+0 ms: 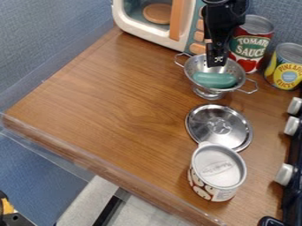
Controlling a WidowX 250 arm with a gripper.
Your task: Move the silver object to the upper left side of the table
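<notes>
Apparently metallic: silver two-handled colander (pixel 235 70), round shiny lid (pixel 203 118).

Moderately bright, diffuse illumination; highlights on the round, shiny silver metal lid (pixel 203 126); soft sheen on the brown wood-grain tabletop (pixel 112 101).

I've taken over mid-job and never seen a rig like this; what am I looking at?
The black machine is a robot arm, coming in from the top edge. Its gripper hangs over a silver colander holding a green oblong thing; whether it grips the colander, I can't tell. One fixed camera looks down at a slant on the wooden table. Lower in the picture are a round silver lid and a white-topped can. Two food cans stand nearby, a toy microwave at the top, white knobs at the right.
</notes>
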